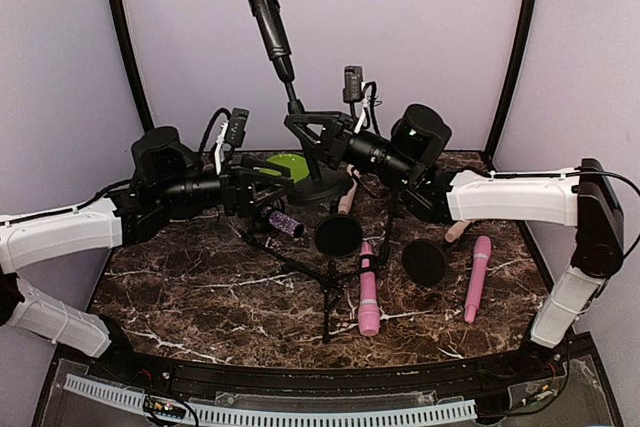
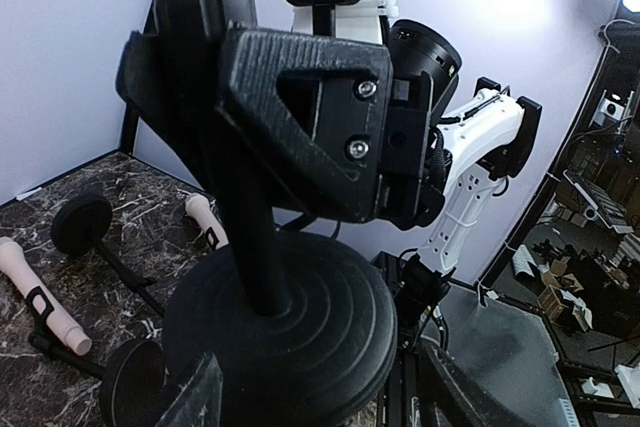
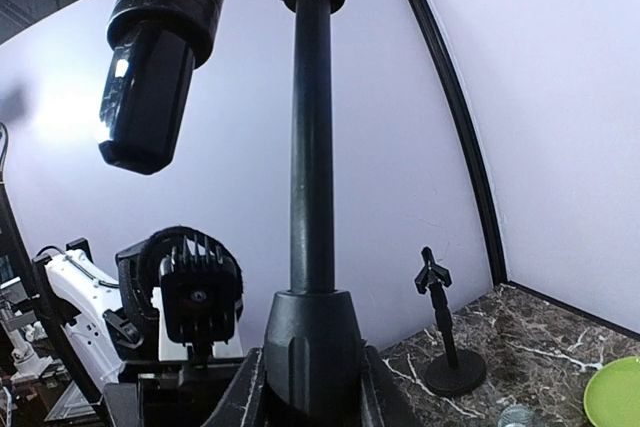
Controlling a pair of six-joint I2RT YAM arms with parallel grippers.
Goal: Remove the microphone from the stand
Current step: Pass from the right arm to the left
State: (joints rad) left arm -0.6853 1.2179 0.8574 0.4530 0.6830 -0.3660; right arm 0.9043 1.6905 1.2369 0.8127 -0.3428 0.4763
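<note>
One right end effector (image 3: 312,387) clenched on stand (image 3: 312,147) beneath microphone (image 3: 165,37); left end effector (image 1: 278,187): partly open

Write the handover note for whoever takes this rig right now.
The right pincer is clamped on the lower sleeve of the stand pole, bracing it.
The left pincer sits beside the stand base. It is partly open, and no load is visible.
The black microphone is tilted in the clip atop the stand, untouched.
Done: stand braced.
Left: close the left pincer on the stand base, let go with the right, then grip the microphone and draw it out of the clip.
</note>
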